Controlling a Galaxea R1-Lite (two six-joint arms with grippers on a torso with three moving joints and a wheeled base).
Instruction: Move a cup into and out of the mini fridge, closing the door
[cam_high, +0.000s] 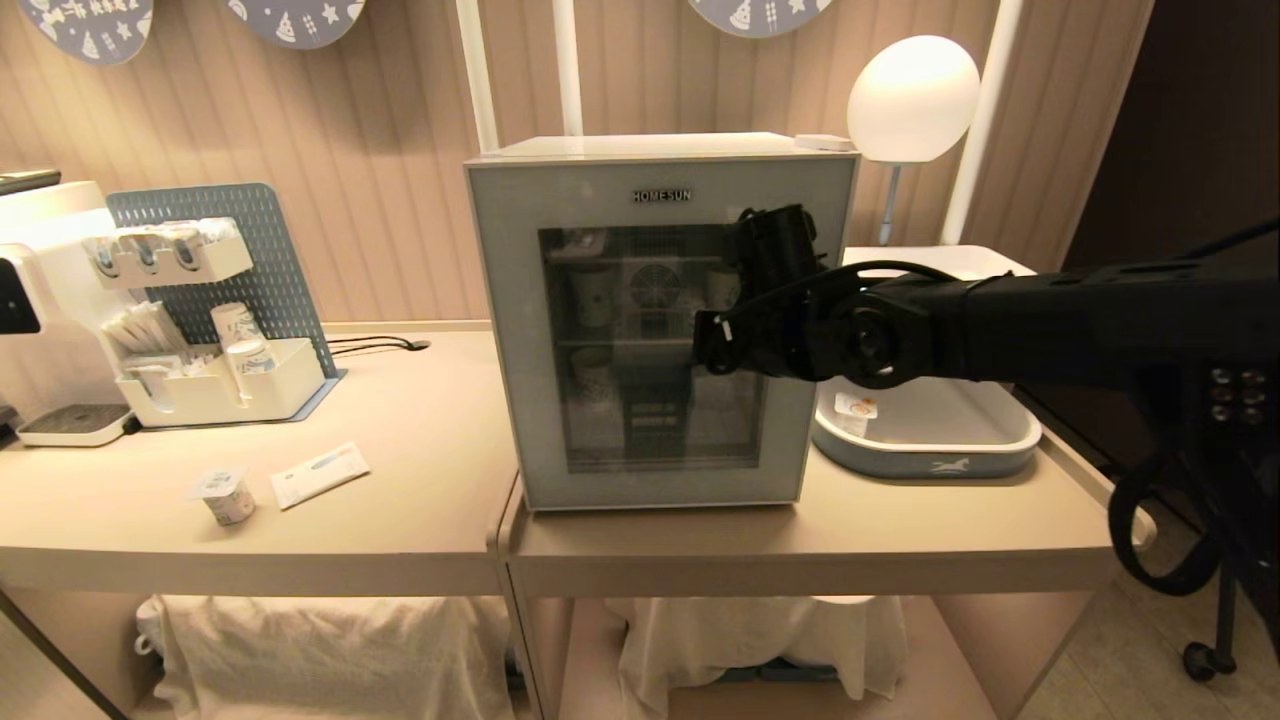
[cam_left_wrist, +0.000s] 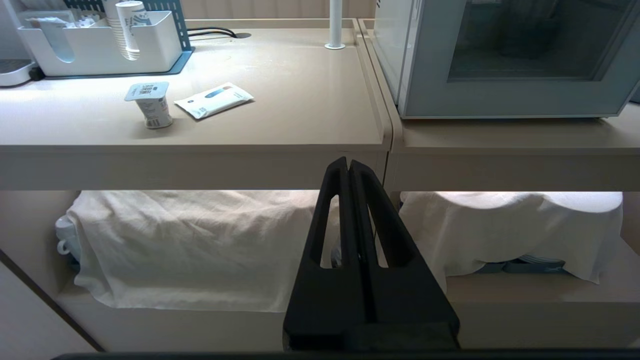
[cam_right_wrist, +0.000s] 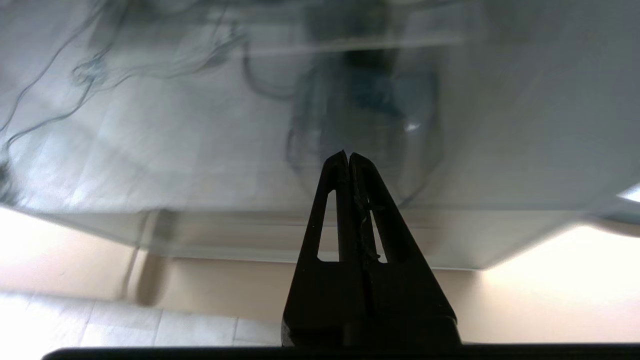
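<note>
Before the boxy white mini fridge (cam_high: 660, 320), whose grey-framed glass door (cam_high: 655, 250) is shut, the right gripper (cam_right_wrist: 348, 153), jaws pressed together and empty, should draw back from the door, while the small foil-lidded cup (cam_high: 224, 494) waits on the left counter.

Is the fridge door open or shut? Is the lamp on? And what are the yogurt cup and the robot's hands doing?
door: shut.
lamp: on, glowing.
cup: upright on the left table, lid sealed, nothing touching it.
packet: lying flat beside the cup.
right gripper: fingers shut, empty, in front of the door.
left gripper: fingers shut, empty, low in front of the table edge.
</note>
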